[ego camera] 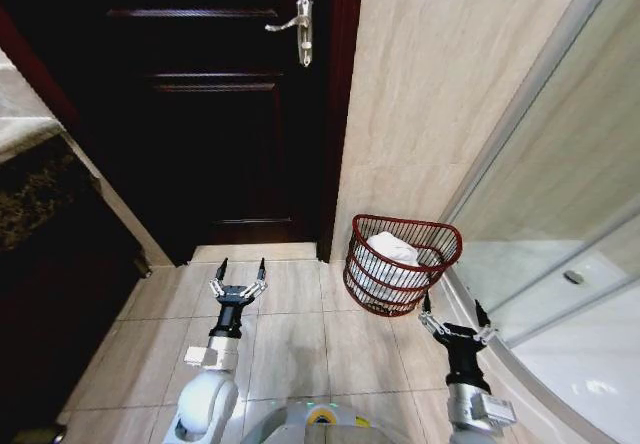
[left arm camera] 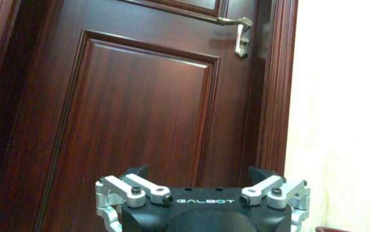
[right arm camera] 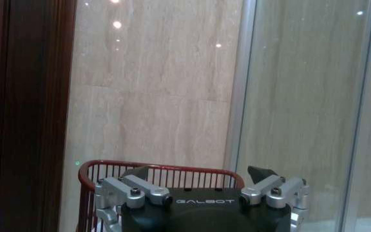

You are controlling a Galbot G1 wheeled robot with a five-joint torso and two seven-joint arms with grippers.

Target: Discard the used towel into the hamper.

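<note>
Here, in label form:

Right gripper point(ego camera: 453, 316): hanging released and empty over the floor tiles point(ego camera: 300, 344), fingers splayed, just short of the hamper point(ego camera: 440, 232) and between it and the shower glass point(ego camera: 560, 194); it is likely sitting this close because the drop looks finished.

Left gripper point(ego camera: 241, 273): also hanging unclenched and empty, pointing toward the dark wooden door point(ego camera: 200, 114), well apart from the hamper; it is probably waiting out of the way.

Hamper: standing in the corner by the door frame, close against the beige wall point(ego camera: 440, 84), its red-brown wire rim showing just past the right gripper point(right arm camera: 202, 178) in the right wrist view.

Towel point(ego camera: 392, 249): lying white and crumpled inside the hamper, below the rim, touching neither gripper.

Task status: appearing complete, judged by the towel resting in the basket.

Door handle point(left arm camera: 239, 34): gleaming ahead of the left gripper point(left arm camera: 202, 178) in the left wrist view.

Count: two grippers, one hamper, one towel, one door.
</note>
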